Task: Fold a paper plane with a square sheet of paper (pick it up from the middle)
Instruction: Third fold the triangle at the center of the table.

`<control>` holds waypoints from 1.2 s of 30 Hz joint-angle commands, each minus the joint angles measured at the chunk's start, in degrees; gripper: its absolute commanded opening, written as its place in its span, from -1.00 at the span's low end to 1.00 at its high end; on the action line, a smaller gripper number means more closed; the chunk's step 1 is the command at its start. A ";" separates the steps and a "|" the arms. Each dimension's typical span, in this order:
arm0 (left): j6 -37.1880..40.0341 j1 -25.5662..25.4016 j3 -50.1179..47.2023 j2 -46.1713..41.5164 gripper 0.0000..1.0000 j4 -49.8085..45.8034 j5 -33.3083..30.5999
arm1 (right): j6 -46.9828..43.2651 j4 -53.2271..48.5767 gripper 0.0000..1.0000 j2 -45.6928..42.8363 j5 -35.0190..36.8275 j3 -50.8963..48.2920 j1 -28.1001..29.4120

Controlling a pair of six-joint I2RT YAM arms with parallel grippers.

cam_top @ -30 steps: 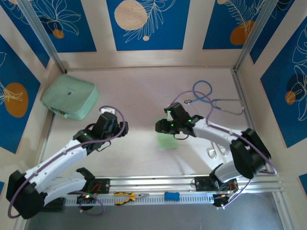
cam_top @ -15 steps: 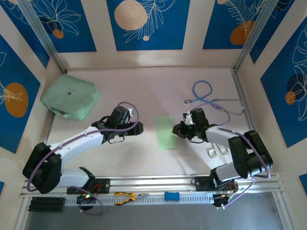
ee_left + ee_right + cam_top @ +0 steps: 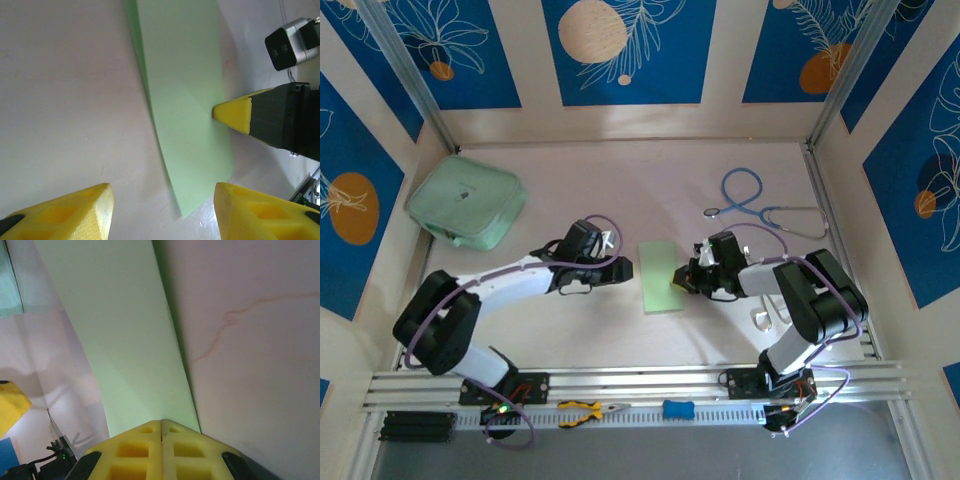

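Note:
The square sheet of paper (image 3: 662, 276) is light green and lies flat mid-table as a long rectangle, two layers showing along one edge (image 3: 182, 100) (image 3: 127, 340). No paper plane shape shows. My right gripper (image 3: 684, 279) is shut, its tip (image 3: 161, 423) resting on the sheet's right edge; the left wrist view shows its yellow fingertip (image 3: 233, 111) touching the paper. My left gripper (image 3: 623, 268) is low at the sheet's left side. It is open (image 3: 162, 210), with no part of the sheet between its fingers (image 3: 75, 210).
A thick mint-green pouch (image 3: 467, 203) sits at the back left. A blue stethoscope (image 3: 760, 205) lies at the back right, and scissors (image 3: 770, 318) lie beside the right arm. Yellow pliers (image 3: 585, 409) and a blue item (image 3: 678, 409) rest on the front rail.
The left arm moved in toward the sheet. The right gripper let go, shut and came back down on the sheet's edge. The sheet now lies as a longer rectangle. The left jaws narrowed.

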 commanded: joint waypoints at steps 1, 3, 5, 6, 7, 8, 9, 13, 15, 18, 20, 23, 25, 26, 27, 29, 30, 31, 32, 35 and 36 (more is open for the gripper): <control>-1.71 0.39 2.46 2.93 0.08 2.40 4.25 | 3.34 -2.92 -0.91 3.17 3.49 -1.14 4.87; -2.26 0.42 3.08 5.10 0.02 2.83 5.55 | 3.89 -3.68 -0.91 3.59 4.48 -0.39 6.07; -3.11 0.37 3.23 6.84 -0.03 3.61 6.55 | 4.19 -4.29 -0.91 3.76 5.22 0.06 6.61; -3.58 0.37 3.44 7.71 -0.05 3.30 6.39 | 4.35 -4.38 -0.91 3.82 5.33 0.09 6.65; -3.94 0.37 3.46 8.29 -0.05 3.18 6.19 | 4.41 -4.45 -0.91 3.74 5.41 0.19 6.73; -4.20 0.37 3.58 8.86 -0.06 3.22 6.06 | 4.49 -4.47 -0.91 3.81 5.35 0.19 6.74; -4.21 0.36 3.84 9.41 -0.06 2.94 5.69 | 4.48 -4.51 -0.91 3.74 5.27 0.33 6.74; -4.54 0.40 4.69 11.46 -0.06 2.20 5.51 | 4.56 -5.21 -0.91 3.47 5.51 0.28 6.92; -5.08 0.37 4.82 12.28 -0.08 3.07 6.05 | 4.50 -5.43 -0.91 3.45 5.61 0.41 6.95; -6.09 0.37 4.55 13.33 -0.14 4.42 6.99 | 4.56 -5.88 -0.91 3.43 5.50 0.51 6.90; -6.70 0.43 4.48 13.88 -0.20 5.02 7.45 | 4.53 -5.93 -0.91 3.19 5.76 0.27 7.01; -7.07 0.41 4.62 14.42 -0.21 4.40 7.35 | 4.59 -6.27 -0.91 2.70 6.04 0.06 7.00; -7.39 0.46 4.82 14.88 -0.22 3.59 6.87 | 4.65 -6.72 -0.92 2.50 6.27 0.09 7.00; -7.69 0.39 4.63 15.10 -0.22 3.80 7.04 | 4.54 -7.09 -0.92 2.37 6.36 0.28 7.01; -8.11 0.36 4.32 15.16 -0.23 4.30 7.22 | 4.48 -7.57 -0.92 2.41 6.40 0.38 7.01; -8.73 0.38 3.83 15.35 -0.23 5.16 7.41 | 4.54 -7.80 -0.92 2.33 6.48 0.38 7.03; -8.99 0.36 3.61 15.55 -0.24 5.47 7.48 | 4.60 -7.81 -0.92 2.24 6.53 0.29 7.07; -9.27 0.37 3.46 15.77 -0.24 6.09 7.78 | 4.58 -7.73 -0.92 2.22 6.64 0.25 7.20; -9.54 0.38 3.28 15.83 -0.26 6.56 8.16 | 4.62 -7.88 -0.92 2.15 6.67 0.19 7.09; -10.58 0.36 2.86 15.94 -0.35 7.38 8.59 | 4.73 -8.07 -0.92 2.15 7.01 0.16 7.16; -10.76 0.35 2.85 15.87 -0.37 7.48 8.58 | 4.69 -8.01 -0.93 2.14 6.99 0.16 7.09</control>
